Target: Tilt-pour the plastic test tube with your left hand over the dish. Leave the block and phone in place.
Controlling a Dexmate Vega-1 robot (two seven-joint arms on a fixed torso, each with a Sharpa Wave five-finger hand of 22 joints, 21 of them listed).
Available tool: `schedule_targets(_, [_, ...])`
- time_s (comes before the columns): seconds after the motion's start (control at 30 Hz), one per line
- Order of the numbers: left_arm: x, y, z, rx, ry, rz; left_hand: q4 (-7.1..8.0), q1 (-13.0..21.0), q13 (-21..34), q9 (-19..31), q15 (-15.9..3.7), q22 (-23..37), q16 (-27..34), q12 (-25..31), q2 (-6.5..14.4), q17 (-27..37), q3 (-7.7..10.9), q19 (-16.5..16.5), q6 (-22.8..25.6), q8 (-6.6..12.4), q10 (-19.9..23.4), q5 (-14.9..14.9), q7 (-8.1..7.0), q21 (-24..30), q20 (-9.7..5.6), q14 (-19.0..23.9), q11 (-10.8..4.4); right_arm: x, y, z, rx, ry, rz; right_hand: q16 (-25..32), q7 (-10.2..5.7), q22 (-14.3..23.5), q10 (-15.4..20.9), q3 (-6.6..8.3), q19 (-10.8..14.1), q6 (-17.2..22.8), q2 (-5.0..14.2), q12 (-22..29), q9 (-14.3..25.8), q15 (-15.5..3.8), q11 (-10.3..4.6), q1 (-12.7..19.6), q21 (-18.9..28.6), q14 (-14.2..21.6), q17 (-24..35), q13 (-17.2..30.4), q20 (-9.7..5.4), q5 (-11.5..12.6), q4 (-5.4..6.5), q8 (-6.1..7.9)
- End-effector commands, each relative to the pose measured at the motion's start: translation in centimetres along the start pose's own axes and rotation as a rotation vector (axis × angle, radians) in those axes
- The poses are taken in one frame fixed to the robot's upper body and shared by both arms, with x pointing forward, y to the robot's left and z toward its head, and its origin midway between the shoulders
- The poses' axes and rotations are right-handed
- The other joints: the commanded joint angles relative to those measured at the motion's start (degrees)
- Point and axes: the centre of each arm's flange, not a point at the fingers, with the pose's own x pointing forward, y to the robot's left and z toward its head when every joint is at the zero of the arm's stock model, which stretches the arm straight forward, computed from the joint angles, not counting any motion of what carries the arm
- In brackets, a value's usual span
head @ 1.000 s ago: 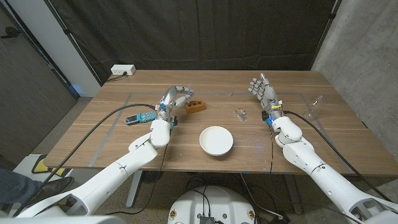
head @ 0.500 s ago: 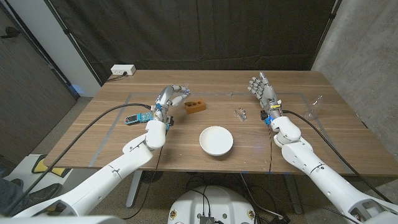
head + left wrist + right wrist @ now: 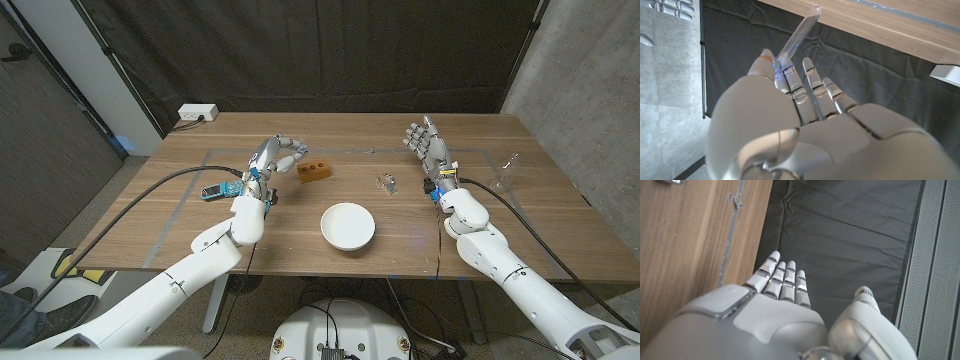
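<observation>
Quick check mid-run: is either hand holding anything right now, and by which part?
The left hand holds the clear plastic test tube by its lower end, between thumb and fingers; the rest sticks out past the fingertips. The right hand is open and holds nothing.

Clear plastic test tube (image 3: pixel 799 34) held tilted in left hand (image 3: pixel 274 158); white dish (image 3: pixel 348 225) empty, table centre.

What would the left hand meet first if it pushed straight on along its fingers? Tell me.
Probably nothing on the table: the left hand, holding the test tube, points up and away toward the far edge. The wooden block sits off to its side. Depth is uncertain.
</observation>
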Motion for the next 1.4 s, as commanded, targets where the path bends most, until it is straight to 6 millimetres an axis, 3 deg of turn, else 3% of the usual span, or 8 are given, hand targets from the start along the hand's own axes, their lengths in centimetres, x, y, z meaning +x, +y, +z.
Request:
schedule_targets(0.03, [-1.8,0.2,1.1,0.003,-0.045,-0.011,0.27,0.82,0.36,0.11,-7.0,0.02,-0.09,0.14,0.6,0.14,0.73,0.45,1.66,-0.05,1.19,-0.06,1.17,-0.1,-3.19,0.58,-1.2,-0.3,-0.2,0.3,-0.006,-0.008,0.007,0.14,0.08,0.35,0.43,0.09,0.5,0.32,0.03,0.37,0.33,0.19,0.14,0.65,-0.22,0.46,0.21,0.16,0.19,0.09,-0.47,0.19])
schedule_targets(0.47, [-3.6,-0.7,2.7,-0.063,-0.119,-0.068,0.49,0.99,0.69,0.13,-6.99,0.01,-0.1,0.12,0.49,0.15,0.91,0.49,2.06,-0.03,1.31,-0.19,1.31,-0.2,-3.29,0.89,-0.98,-1.3,0.0,0.8,-0.015,-0.019,0.003,0.14,0.09,0.35,0.49,0.06,0.59,0.36,0.12,0.38,0.33,0.19,0.07,0.66,-0.38,0.46,0.22,0.16,0.19,0.05,-0.48,0.2])
schedule_targets(0.83, [-4.5,-2.6,3.7,-0.075,-0.149,-0.159,0.74,0.97,0.91,0.15,-7.0,0.02,-0.16,0.16,0.37,0.15,0.99,0.45,2.01,-0.17,1.64,-0.3,1.2,-0.28,-3.34,0.92,-0.97,-1.7,-0.1,0.6,-0.009,-0.019,0.001,0.15,0.09,0.36,0.51,0.04,0.65,0.4,0.17,0.37,0.33,0.17,0.1,0.69,-0.5,0.52,0.22,0.16,0.18,0.03,-0.51,0.2])
schedule_targets(1.4, [-5.5,-3.4,6.7,0.145,-0.286,-0.201,0.98,1.06,1.13,0.17,-6.97,0.01,-0.19,0.02,0.2,0.15,1.13,0.3,2.23,-0.23,1.71,-0.38,1.01,-0.39,-3.32,0.94,-1.27,-2.2,-0.7,0.5,0.005,-0.031,0.006,0.15,0.13,0.37,0.54,-0.02,0.76,0.38,0.18,0.37,0.33,0.2,0.1,0.75,-0.65,0.55,0.21,0.16,0.13,0.01,-0.57,0.18])
